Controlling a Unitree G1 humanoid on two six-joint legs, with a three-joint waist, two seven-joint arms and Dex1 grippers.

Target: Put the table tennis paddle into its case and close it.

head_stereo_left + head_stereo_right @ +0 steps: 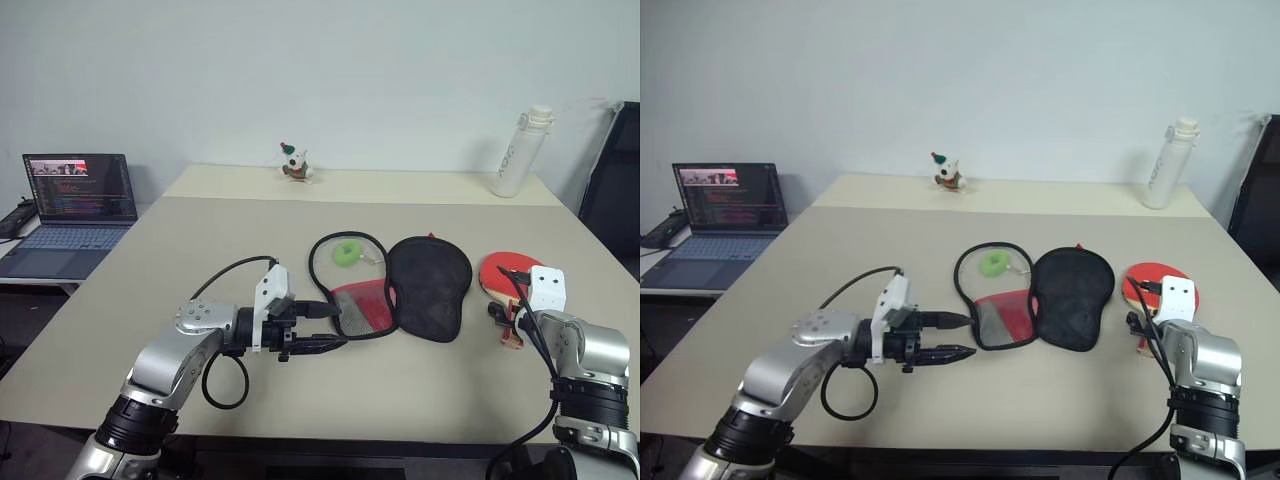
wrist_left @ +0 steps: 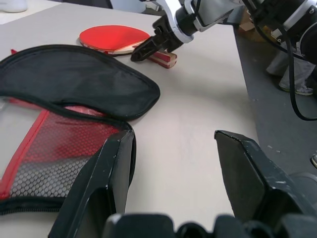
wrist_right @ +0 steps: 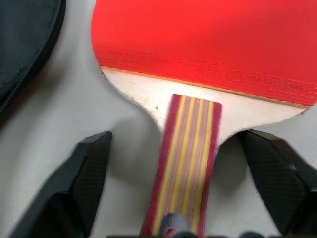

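Case (image 1: 400, 290) unzipped, lying flat mid-table (image 1: 150, 300): black flap spread toward the right, red/mesh half toward the left, w/ black zip edge looping back around a small green charm (image 1: 348, 253). Nothing inside.

Table tennis paddle (image 1: 500, 272) flat on table, just right of black flap, a strip of bare tabletop between them. Red face up, handle pointing toward the near edge.

Right gripper (image 3: 190, 198) low over paddle handle, fingers (image 3: 84, 183) spread, one on each side of the striped handle, not touching wood in the wrist view. Not pinching anything. Black flap edge close beside the finger on the case side.

Left gripper (image 1: 312, 328) pointing sideways at near-left edge of the case, fingers (image 2: 104, 183) apart; one finger right at the black-trimmed corner of the mesh half, other over bare table. Touching or not: can't tell. No grip visible.

Around: white bottle (image 1: 520, 152) upright at far right corner, small figurine (image 1: 293, 162) at far edge centre, both well apart from the work. Open laptop (image 1: 75, 205) on a lower surface off table's left. Dark chair back (image 1: 615, 180) at far right. Black cable looping by the left wrist, clear of the case.
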